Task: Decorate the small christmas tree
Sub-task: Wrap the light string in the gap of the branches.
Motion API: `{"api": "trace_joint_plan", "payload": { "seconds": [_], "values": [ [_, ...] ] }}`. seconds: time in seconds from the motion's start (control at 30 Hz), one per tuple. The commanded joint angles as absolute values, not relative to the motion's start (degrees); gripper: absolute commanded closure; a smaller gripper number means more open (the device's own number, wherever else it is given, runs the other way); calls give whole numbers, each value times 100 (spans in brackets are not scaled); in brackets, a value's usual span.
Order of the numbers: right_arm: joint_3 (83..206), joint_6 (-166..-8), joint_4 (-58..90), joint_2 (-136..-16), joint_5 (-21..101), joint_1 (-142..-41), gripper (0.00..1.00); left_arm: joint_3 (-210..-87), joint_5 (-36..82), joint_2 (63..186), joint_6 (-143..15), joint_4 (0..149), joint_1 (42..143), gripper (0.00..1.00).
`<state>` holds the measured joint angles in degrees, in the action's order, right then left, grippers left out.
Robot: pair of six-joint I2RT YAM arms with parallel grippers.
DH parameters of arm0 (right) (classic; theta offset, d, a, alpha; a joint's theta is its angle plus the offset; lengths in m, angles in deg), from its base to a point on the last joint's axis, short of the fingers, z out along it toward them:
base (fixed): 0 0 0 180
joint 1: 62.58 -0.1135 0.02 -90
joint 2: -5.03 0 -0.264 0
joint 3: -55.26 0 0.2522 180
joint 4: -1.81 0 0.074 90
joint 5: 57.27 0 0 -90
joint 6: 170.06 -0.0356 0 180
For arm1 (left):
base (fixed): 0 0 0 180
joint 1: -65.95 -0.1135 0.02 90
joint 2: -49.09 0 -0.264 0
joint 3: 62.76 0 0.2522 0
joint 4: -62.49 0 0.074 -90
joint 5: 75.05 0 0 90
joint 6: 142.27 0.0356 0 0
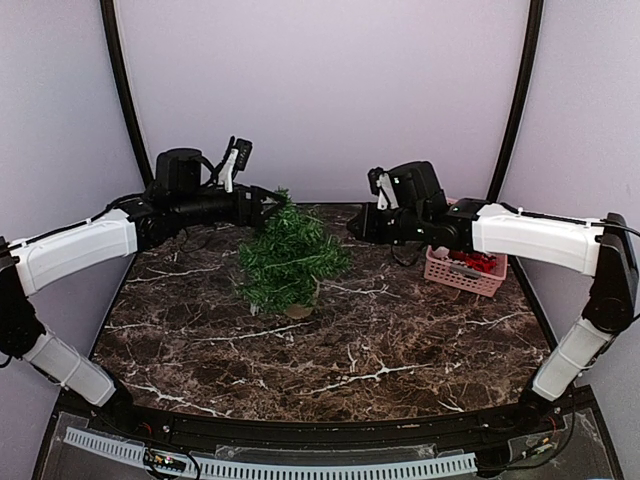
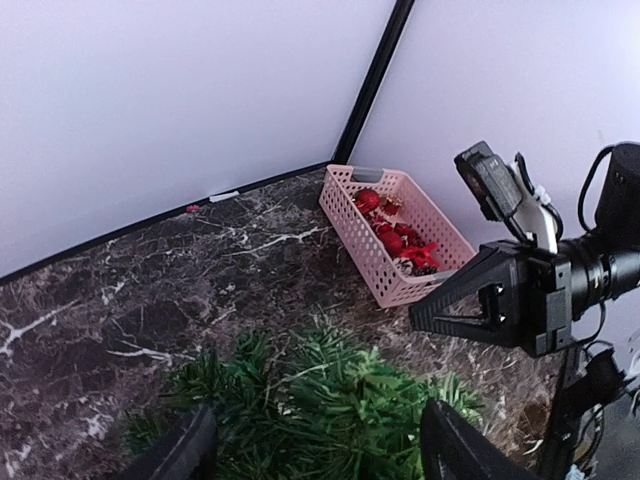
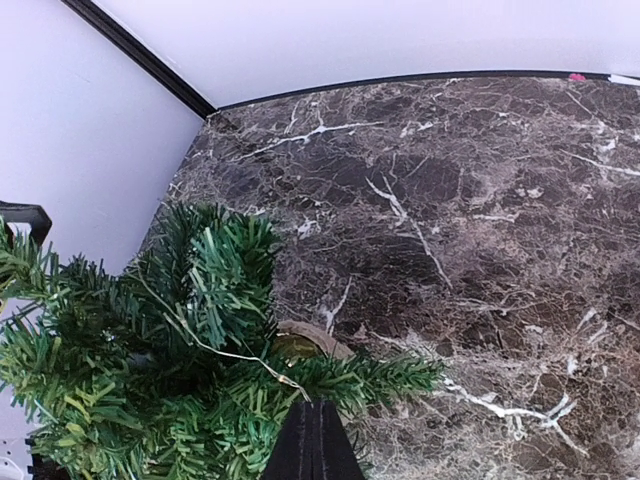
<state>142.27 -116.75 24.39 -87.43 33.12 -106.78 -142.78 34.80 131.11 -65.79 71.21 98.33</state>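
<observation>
Both claws bracket the small christmas tree (image 1: 290, 255) at the centre of the worktop (image 1: 400, 340): left claw (image 2: 320, 450) spread wide astride its top, gripping nothing, likely to steady it; right claw (image 3: 313, 440) pinched shut at the branches, payload unclear.

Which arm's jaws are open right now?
The left arm's: its jaws stand wide apart over the small christmas tree; the right arm's are pressed shut.

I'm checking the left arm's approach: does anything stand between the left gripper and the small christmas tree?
Nothing visible does. The left gripper is already at the small christmas tree, its open fingers flanking the upper branches.
</observation>
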Motion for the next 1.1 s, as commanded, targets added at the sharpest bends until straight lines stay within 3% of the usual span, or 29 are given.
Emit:
{"api": "trace_joint_plan", "payload": {
  "seconds": [0.0, 0.17, 0.4, 0.5, 0.67, 0.8, 0.87, 1.07],
  "values": [
    [14418, -11551, 2024, -8802, 3399, -10764, 100, -14434, 3255, 12888, -6599, 7369, 9829, 25],
    [14522, -11505, 2017, -8838, 3372, -10808, 100, -14680, 3387, 13178, -6685, 7306, 9830, 17],
    [14570, -11504, 1976, -8879, 3166, -10826, 100, -14961, 3579, 13591, -6695, 7187, 9829, 20],
    [14628, -11521, 1987, -8922, 2923, -10821, 100, -15021, 3562, 13710, -6710, 7157, 9830, 32],
    [14857, -11445, 1947, -9090, 2600, -10820, 100, -14983, 3477, 13758, -6660, 7129, 9829, 65],
    [15051, -11379, 1913, -9286, 2363, -10790, 100, -14904, 3443, 13739, -6599, 7142, 9825, 85],
    [15143, -11381, 1884, -9410, 2326, -10746, 100, -14851, 3417, 13714, -6572, 7132, 9829, 92],
    [15448, -11422, 1911, -9841, 2349, -10571, 100, -14790, 3386, 13655, -6460, 7120, 9824, 100]
  ]
}}
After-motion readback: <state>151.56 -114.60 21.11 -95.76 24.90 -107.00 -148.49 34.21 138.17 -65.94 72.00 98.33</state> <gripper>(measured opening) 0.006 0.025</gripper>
